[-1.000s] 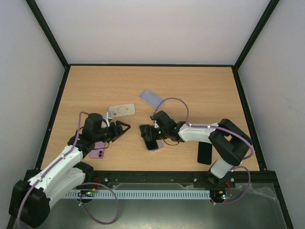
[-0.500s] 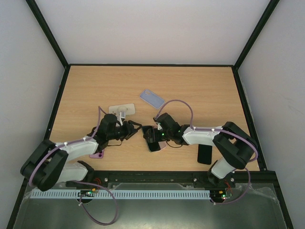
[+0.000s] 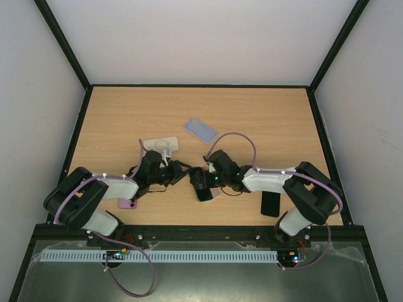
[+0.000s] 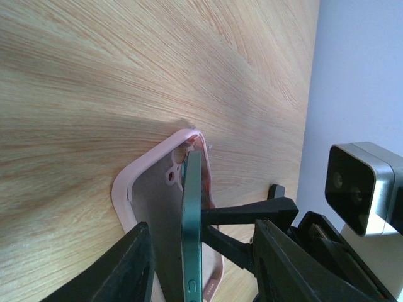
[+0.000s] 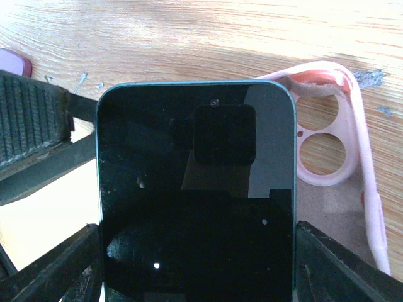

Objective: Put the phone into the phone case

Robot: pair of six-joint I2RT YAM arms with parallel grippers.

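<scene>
Phone [image 5: 195, 189]: dark screen, teal edge, tilted over the case [image 5: 352, 145], touching its rim.
Case: pink, flat on the table [image 3: 264, 119], near the front edge.
Right gripper [image 5: 195, 264]: jaws clamped on the phone's long edges.
Left gripper [image 4: 201, 251]: jaws partly apart, straddling phone and case, gripping nothing.

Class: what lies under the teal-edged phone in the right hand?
The pink case, camera cutouts and one rim showing, on the wooden table. The phone covers the case's remainder.
</scene>
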